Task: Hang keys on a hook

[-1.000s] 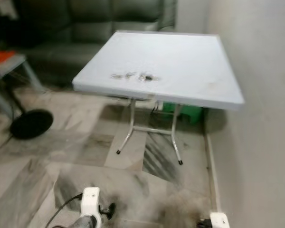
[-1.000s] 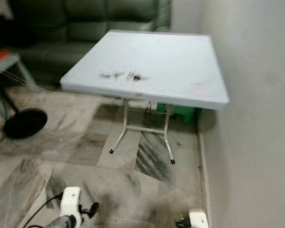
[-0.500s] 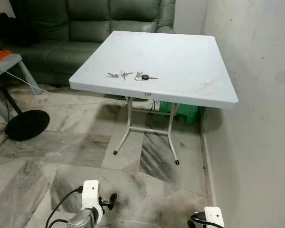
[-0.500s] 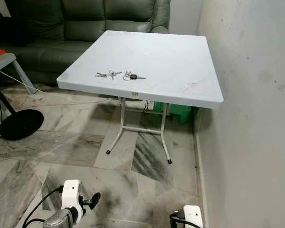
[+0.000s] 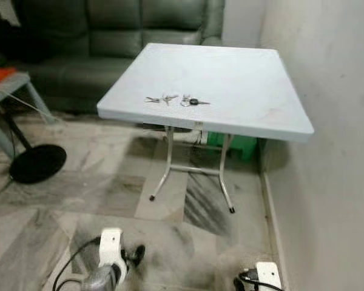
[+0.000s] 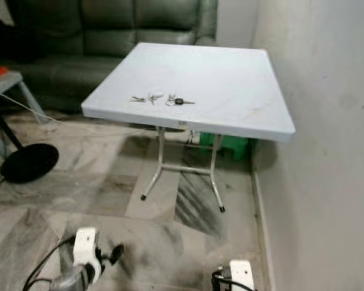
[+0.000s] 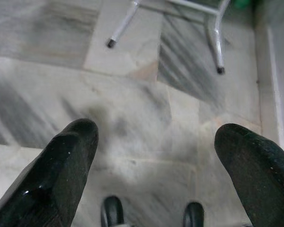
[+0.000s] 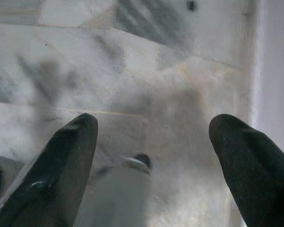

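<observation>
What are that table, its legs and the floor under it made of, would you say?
The table top looks like moulded plastic: pale grey-white, matte, with a thick rounded edge. Its legs seem to be white-painted metal tube with dark caps at the feet. The floor looks like polished marble or marble-look tile, grey-veined with visible joints. The keys glint like metal.

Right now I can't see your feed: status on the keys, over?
Both pincers open, hanging low over the floor: left pincer, right pincer. Keys lie untouched near the table's front edge. No hook in sight. Nothing between me and the table.
</observation>
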Robot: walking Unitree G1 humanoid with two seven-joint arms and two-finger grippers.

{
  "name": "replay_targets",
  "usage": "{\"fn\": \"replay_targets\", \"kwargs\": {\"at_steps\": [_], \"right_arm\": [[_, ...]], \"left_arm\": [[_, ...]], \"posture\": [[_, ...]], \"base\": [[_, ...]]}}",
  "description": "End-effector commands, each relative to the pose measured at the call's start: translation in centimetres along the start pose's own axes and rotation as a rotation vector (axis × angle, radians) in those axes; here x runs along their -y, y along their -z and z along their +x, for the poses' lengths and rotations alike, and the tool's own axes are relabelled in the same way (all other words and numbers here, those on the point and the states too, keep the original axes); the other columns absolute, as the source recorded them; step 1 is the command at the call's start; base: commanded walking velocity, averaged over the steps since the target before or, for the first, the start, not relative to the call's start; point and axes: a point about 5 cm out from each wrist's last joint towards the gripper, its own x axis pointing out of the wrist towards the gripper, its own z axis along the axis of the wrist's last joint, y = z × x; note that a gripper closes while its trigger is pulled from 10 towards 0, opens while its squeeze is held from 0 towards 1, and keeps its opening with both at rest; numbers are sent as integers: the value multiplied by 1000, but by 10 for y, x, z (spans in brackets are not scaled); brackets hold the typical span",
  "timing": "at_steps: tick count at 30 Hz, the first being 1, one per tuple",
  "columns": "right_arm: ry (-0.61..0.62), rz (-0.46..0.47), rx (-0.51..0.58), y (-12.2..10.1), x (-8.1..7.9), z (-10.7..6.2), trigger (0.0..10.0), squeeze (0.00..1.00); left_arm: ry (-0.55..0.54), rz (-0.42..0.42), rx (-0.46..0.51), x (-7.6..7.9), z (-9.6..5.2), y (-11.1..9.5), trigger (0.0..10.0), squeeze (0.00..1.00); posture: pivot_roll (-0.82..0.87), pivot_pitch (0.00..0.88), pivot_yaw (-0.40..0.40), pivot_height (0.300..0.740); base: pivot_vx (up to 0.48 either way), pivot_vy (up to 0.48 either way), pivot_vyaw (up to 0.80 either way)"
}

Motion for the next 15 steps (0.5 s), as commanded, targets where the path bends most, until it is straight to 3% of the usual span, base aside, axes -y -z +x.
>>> {"fn": "replay_targets", "kwargs": {"at_steps": [1,15], "right_arm": [[3,12,8,-3,-1,2,10000,0],[-7,6,9,-4,-1,2,10000,0]], "left_arm": [[-6,-1,-20,-2,-2,4,10000,0],[-7,0,-20,-2,-1,3,10000,0]], "posture": [[-40,0,-30,740],[-40,0,-36,740]], "base": [[0,465,0],[0,466,0]]}}
